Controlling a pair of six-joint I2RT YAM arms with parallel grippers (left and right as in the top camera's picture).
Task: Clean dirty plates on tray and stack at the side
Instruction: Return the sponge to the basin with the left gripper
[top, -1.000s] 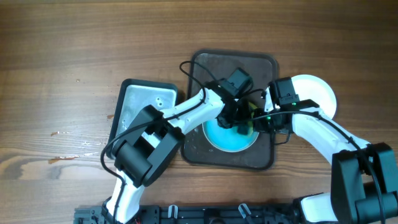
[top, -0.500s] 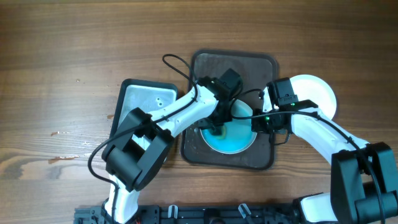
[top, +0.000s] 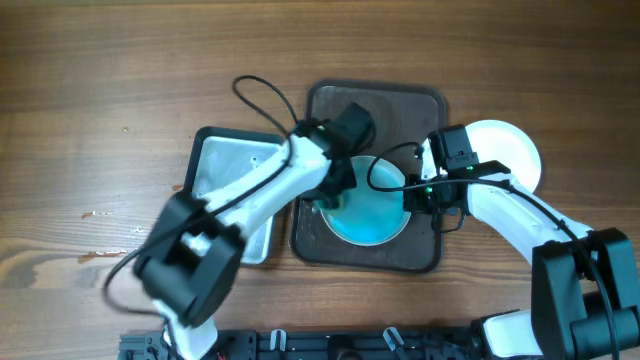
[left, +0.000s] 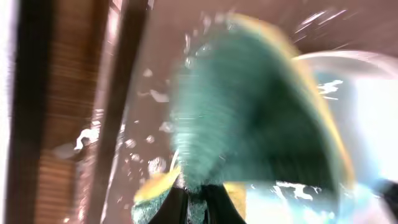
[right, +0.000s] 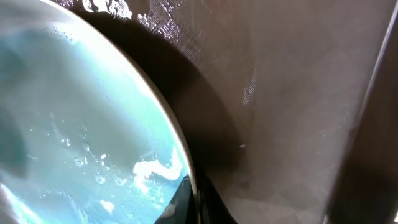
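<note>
The table (top: 100, 100) is matt, grained wood. The dark tray (top: 400, 110), centre frame, looks like textured plastic, wet and glossy. The turquoise plate (top: 370, 215) is smooth, glazed and sudsy. The blurred sponge (left: 249, 124) seems rough green fibre over yellow foam. At left is a dull metal pan (top: 225, 165), at right 1 glossy white plate (top: 515, 150).

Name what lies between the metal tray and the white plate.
Overhead view: the dark tray carrying the blue plate, with the left end effector holding a sponge above its left edge and the right end effector gripping its rim.
</note>
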